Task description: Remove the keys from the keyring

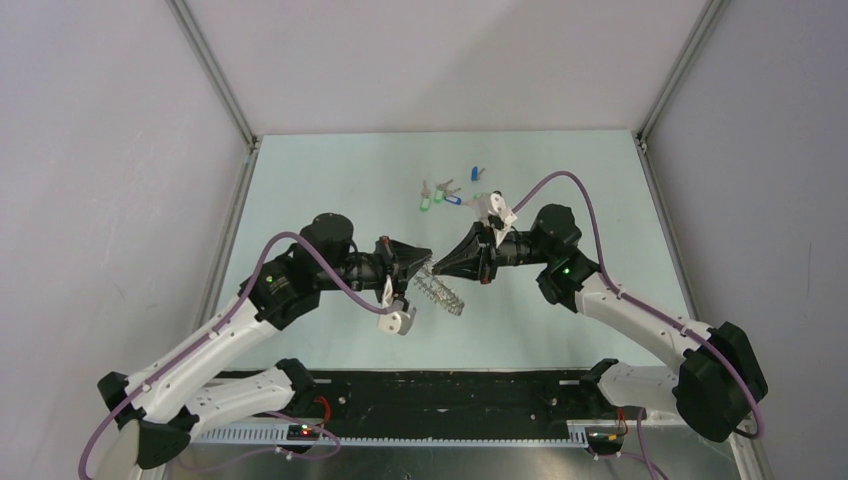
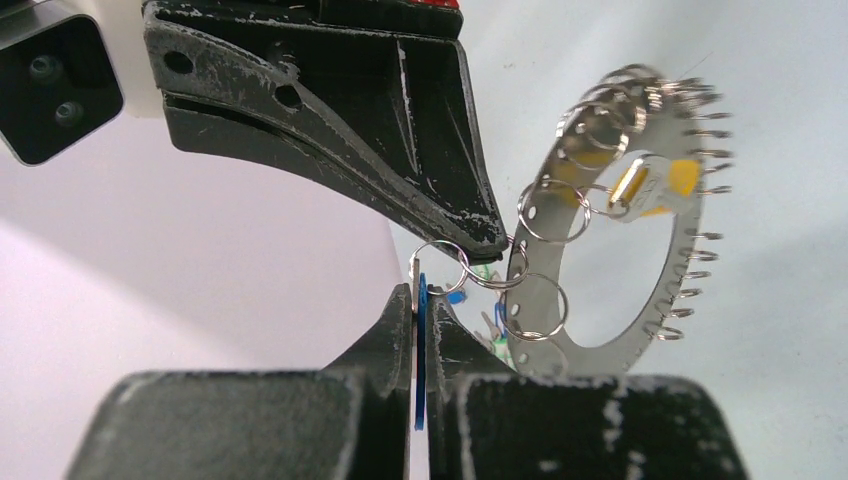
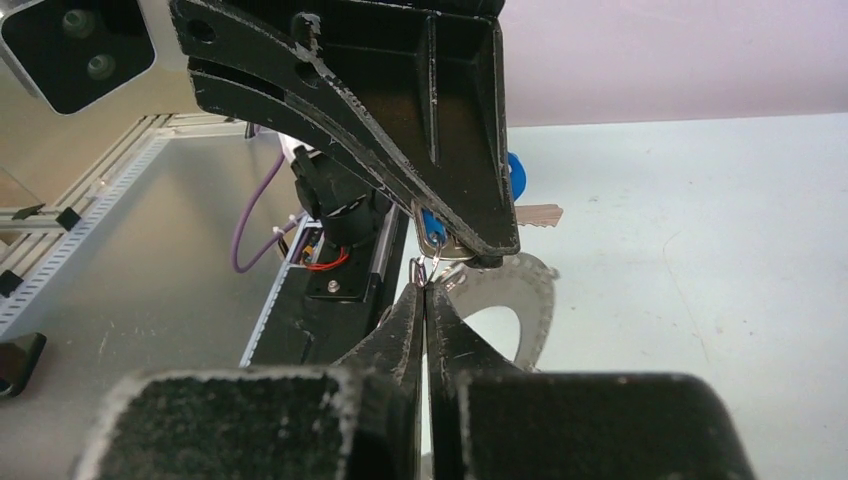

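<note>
My left gripper (image 2: 420,292): tips clamped on thin blue plastic tag (image 2: 421,345) of key. My right gripper (image 3: 425,292): tips pinched together on small silver split ring (image 2: 441,267). Large flat silver metal keyring (image 1: 441,294) at 5 o'clock of tips, top view. Judgement: pull apart slowly and steadily; a jerk risks slipping. Freed tagged keys (image 1: 447,195) at 12 o'clock.

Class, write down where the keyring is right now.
Top view: the keyring is mid-table, between the left claw and right claw, just below their meeting tips.

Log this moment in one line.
left gripper: shut on blue tag | right gripper: shut on small ring | keyring: linked to ring
</note>
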{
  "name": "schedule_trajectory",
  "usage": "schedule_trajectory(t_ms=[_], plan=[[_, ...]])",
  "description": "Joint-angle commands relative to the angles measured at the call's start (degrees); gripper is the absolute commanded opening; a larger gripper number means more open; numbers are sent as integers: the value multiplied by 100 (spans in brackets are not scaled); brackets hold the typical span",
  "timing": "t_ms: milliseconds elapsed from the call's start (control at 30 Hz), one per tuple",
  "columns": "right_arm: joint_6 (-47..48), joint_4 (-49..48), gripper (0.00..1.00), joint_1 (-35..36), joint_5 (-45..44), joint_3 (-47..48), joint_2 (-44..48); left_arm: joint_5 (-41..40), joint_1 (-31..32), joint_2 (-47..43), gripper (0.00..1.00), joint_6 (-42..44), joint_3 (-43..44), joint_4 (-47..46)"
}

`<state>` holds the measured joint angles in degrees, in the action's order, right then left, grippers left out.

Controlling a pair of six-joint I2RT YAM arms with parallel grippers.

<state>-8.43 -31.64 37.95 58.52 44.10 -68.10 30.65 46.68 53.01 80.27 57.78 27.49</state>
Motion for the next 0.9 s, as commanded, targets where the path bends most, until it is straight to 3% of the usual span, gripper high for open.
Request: schedule_trajectory(t_ms=[0, 167, 333, 700, 867], plan=[[-240, -260, 0, -10, 37, 222, 18, 151, -42, -137, 0, 120, 227, -343], [-492, 137, 0, -3, -272, 222, 139, 136, -40, -161, 0, 127, 207, -342], [-1041, 489, 0, 23, -1181, 177, 289, 93, -45, -181, 0, 146, 170, -376], [-3717, -2159, 0, 47, -3241, -1336, 708, 156, -38, -220, 0, 101, -8, -475], [-4144, -2913, 0, 250, -4140, -1941, 891, 213, -44, -225, 0, 65, -82, -505]])
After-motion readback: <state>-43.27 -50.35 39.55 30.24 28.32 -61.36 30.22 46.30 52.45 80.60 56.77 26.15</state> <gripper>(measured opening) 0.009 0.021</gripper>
